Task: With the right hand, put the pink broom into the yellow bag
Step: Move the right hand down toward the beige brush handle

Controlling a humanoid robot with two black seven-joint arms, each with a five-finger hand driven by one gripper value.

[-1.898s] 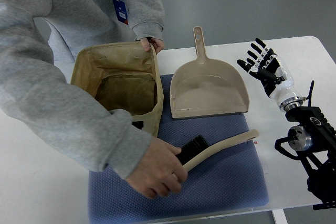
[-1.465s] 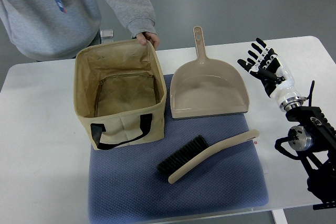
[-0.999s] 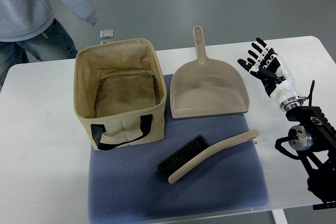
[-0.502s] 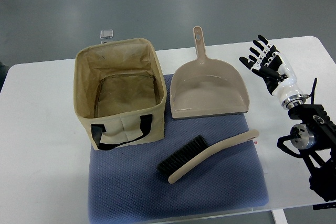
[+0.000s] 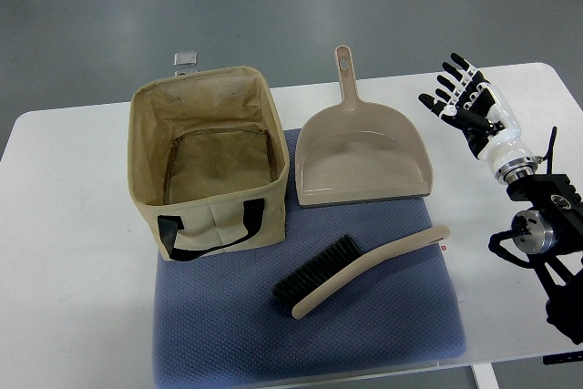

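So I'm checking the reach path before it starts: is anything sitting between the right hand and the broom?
Nothing visible blocks it. The right hand is open over bare table, and the broom lies on the blue mat with its handle toward that hand. The dustpan sits off to one side.

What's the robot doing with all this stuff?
Nothing is being held yet. The right robot hand is open above the white table, off to the right. The broom lies on the blue mat, bristles pointing left. The open bag stands empty at the mat's left, and a dustpan sits beside it.
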